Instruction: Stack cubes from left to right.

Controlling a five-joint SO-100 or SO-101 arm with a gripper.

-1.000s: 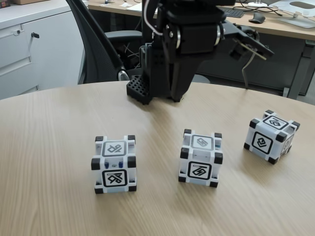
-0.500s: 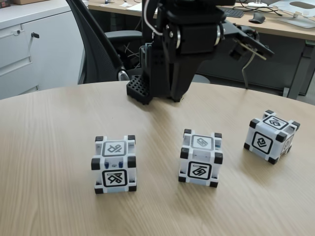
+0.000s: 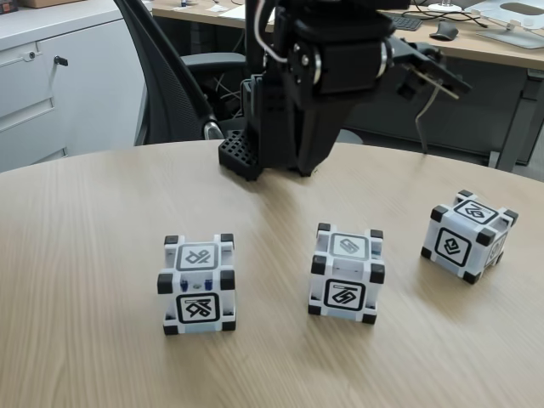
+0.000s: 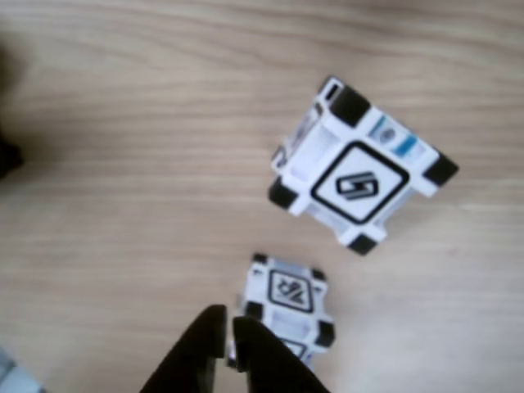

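Three white-grey cubes with black corners stand apart in a row on the wooden table in the fixed view: the left cube, the middle cube and the right cube. The black arm is raised behind them at the table's far side, touching none. In the other view, looking down, the middle cube appears large and the left cube smaller. My gripper enters from the bottom edge with its black fingers close together, empty, overlapping the left cube's edge in the picture.
The arm's black base sits at the table's far edge. Behind it are an office chair, a white cabinet at the left and a desk with a mouse and keyboard. Bare wood lies between the cubes.
The arm's upper part has shifted slightly to the right. The three cubes have not moved.
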